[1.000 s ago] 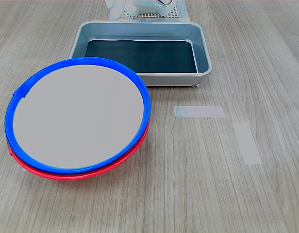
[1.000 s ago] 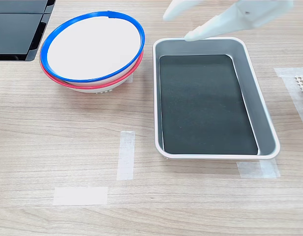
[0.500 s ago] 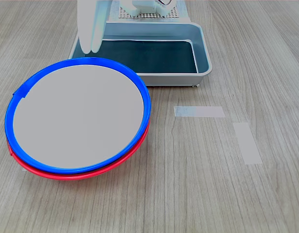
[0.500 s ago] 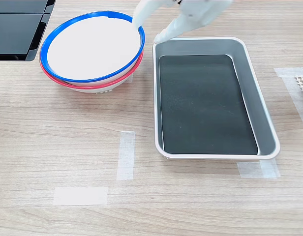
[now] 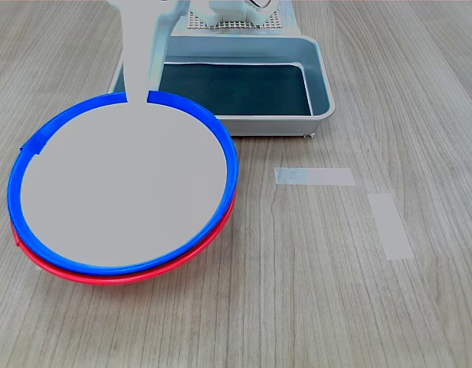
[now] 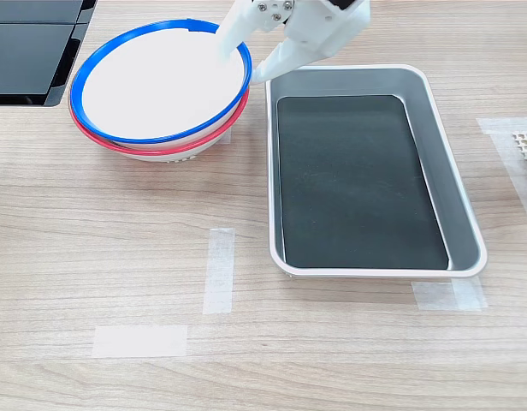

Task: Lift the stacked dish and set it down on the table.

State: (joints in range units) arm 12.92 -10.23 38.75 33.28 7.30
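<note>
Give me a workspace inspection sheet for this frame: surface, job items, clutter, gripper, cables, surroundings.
Surface: table, wood grain, pale tape strips.
Job's things: stacked dish with blue rim, nested on the red-rimmed dish, not lifted.
Clutter: metal tray with a dark liner, beside the dishes.
Gripper: gripper open, jaws straddling the blue rim on the tray side, one finger over the dish's inside; contact cannot be told.
Cables: short dark wire at the robot's base, at the first exterior view's top edge.
Surroundings: dark object at the second exterior view's top left; white perforated part at its right edge.
</note>
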